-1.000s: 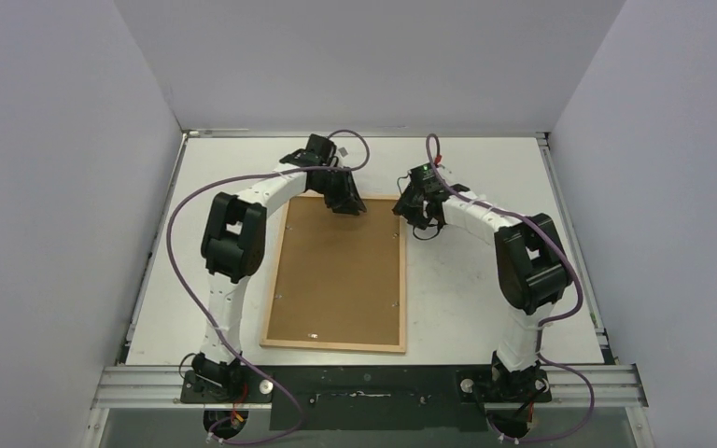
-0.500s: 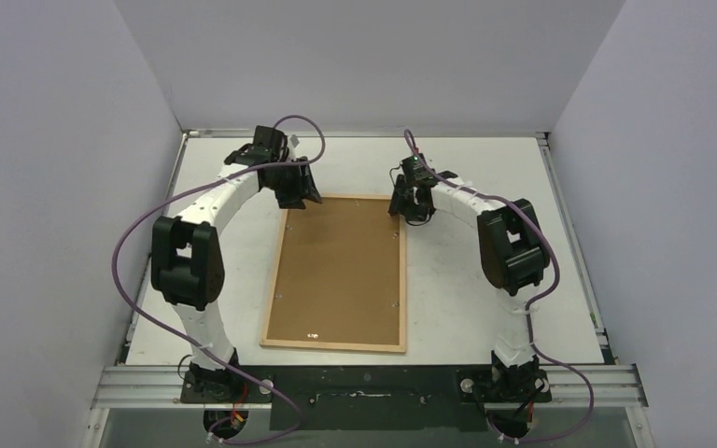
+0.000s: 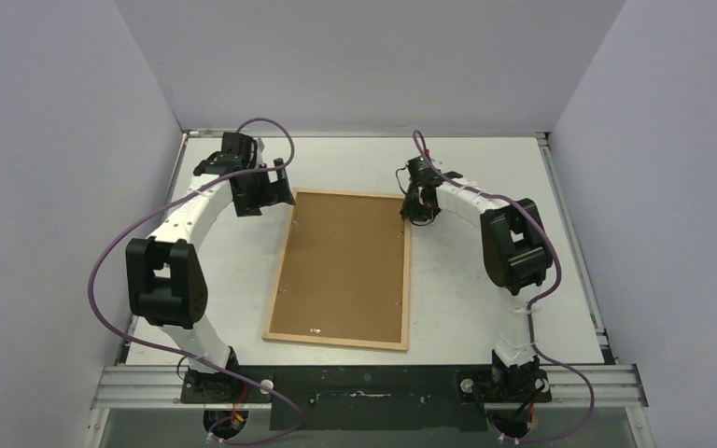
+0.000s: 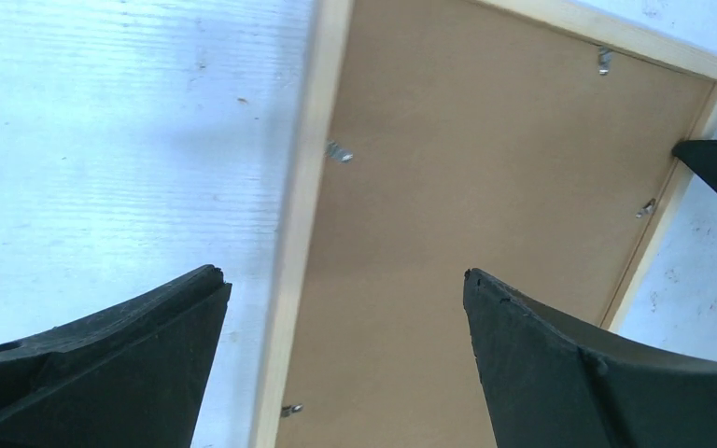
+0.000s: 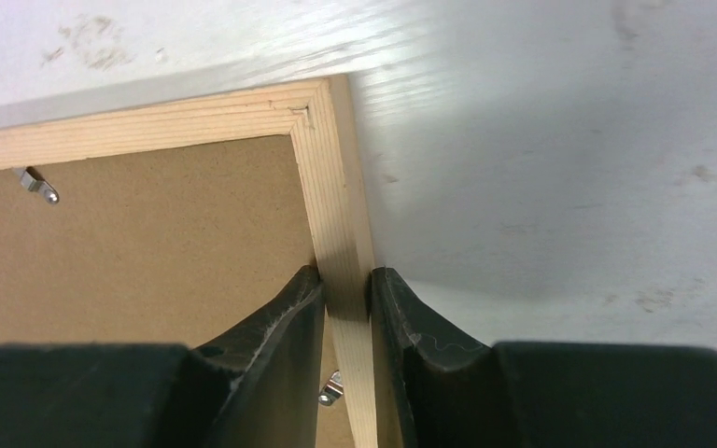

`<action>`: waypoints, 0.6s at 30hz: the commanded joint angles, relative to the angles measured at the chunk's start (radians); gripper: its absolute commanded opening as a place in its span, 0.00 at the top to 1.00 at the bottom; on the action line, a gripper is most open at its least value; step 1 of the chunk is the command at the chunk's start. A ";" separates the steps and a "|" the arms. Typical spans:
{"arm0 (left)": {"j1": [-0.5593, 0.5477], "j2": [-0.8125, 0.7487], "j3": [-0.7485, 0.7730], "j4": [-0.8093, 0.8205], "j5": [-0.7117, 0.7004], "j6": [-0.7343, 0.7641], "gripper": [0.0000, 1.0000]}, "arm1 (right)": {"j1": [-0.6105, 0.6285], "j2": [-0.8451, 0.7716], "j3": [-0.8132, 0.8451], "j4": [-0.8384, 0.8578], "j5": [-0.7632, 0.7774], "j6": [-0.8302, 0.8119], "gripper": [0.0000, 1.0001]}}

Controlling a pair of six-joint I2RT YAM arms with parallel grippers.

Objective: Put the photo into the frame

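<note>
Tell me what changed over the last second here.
The left gripper swung left off the frame's far edge and opened wide, holding nothing. The right gripper closed on the frame's right rail by the far corner, and the frame's far end shifted slightly right. The brown backing board stayed in the frame.

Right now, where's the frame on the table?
In the top view the frame lies back-up between the two arms. The right gripper pinches its right rail near the far corner; the left gripper hangs open by the far left corner.
</note>
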 commanded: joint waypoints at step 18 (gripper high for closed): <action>0.034 -0.123 -0.338 0.054 0.223 -0.126 0.27 | -0.142 -0.274 -0.306 0.029 0.261 0.208 0.43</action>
